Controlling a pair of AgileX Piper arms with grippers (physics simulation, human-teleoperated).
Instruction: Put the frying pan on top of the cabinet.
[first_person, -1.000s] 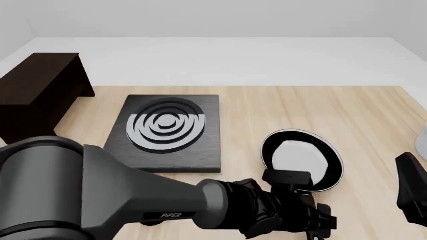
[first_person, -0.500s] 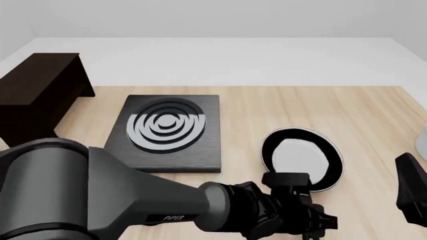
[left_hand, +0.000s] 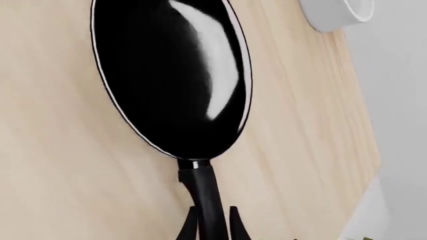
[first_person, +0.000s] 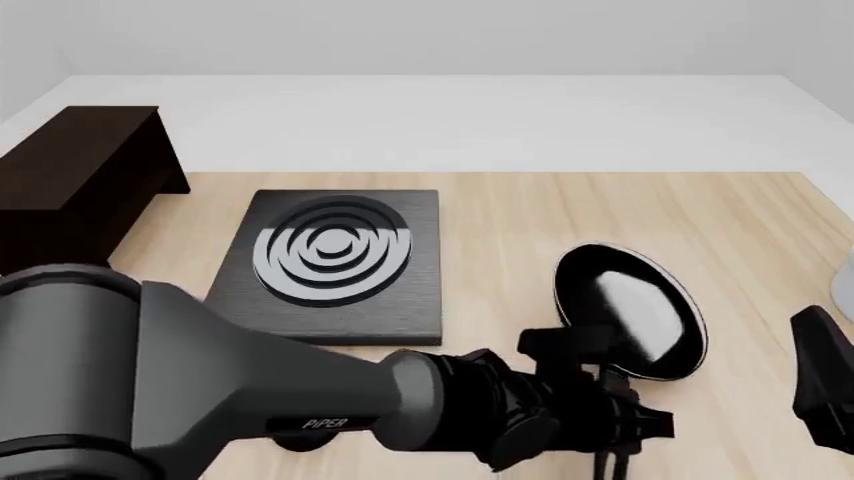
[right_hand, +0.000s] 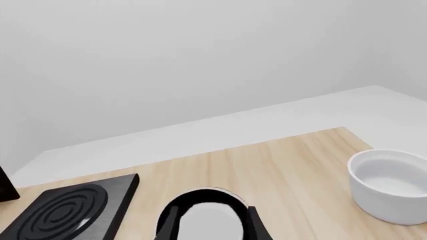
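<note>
left arm (first_person: 267, 400) reaches low across the front, jaws nearly closed.

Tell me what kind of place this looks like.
Probably a simulated kitchen tabletop: a frying pan, a flat black burner plate with silver rings and a white bowl sit on a pale wooden table, all plainly rendered.

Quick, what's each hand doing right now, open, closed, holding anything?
Left hand: closed on the frying pan handle.
Right hand: open, holding nothing.
</note>
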